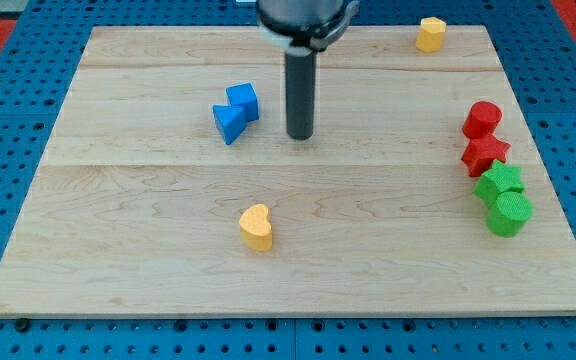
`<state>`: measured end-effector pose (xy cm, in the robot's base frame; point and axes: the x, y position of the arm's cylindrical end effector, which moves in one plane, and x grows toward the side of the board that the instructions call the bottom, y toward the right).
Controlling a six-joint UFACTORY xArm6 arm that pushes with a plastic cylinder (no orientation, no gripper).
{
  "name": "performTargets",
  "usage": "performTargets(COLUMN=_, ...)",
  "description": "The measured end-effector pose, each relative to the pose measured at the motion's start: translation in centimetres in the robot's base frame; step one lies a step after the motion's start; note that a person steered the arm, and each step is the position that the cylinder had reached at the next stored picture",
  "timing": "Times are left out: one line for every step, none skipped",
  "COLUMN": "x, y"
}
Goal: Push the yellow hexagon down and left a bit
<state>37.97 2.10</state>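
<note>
Nearest, yellow heart (256, 227); far right, yellow hexagon (430, 34), seemingly unpushed; my tip (300, 136), a bare rod holding nothing, well left, beside blue blocks (235, 111).

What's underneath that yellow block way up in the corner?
The yellow hexagon sits directly on the wooden board, near its top right edge. The wood beneath it is covered. My tip is well left of it.
</note>
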Motion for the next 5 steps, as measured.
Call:
performTargets(x=-3.6, y=4.9)
performTargets(x=-8.1, y=11.8)
performTargets(x=-12.3, y=18.6)
performTargets(x=-15.4, y=25.5)
performTargets(x=-18.8, y=25.9)
